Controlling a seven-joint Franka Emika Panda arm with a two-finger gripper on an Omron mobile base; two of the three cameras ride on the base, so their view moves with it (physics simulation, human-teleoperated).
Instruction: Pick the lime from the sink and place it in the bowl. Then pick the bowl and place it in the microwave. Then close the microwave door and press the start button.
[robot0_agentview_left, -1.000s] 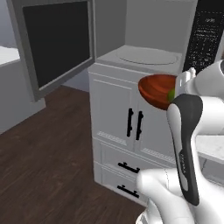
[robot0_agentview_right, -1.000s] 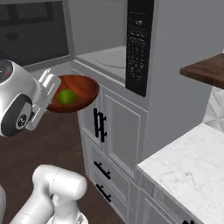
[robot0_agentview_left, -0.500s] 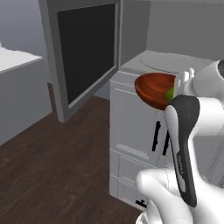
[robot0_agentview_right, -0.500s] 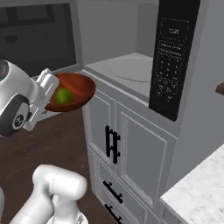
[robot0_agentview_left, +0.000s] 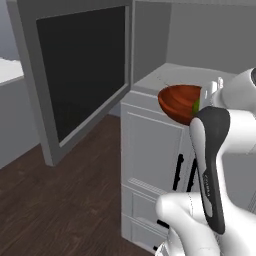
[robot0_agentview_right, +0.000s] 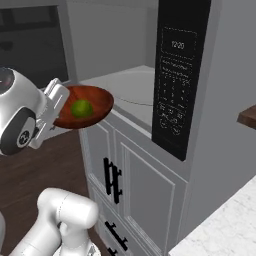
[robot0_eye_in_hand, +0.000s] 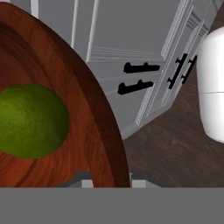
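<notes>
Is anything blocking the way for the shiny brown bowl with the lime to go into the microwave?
Nothing visible does. The reddish-brown wooden bowl with the small green lime hangs before the grey microwave; its dark-windowed door is swung wide open to the side.

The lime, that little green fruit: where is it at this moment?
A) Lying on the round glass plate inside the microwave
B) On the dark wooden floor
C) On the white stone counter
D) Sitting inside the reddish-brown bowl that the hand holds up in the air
D: the lime lies inside the bowl, which the hand carries by its rim, in front of the open microwave and not yet inside it.
</notes>
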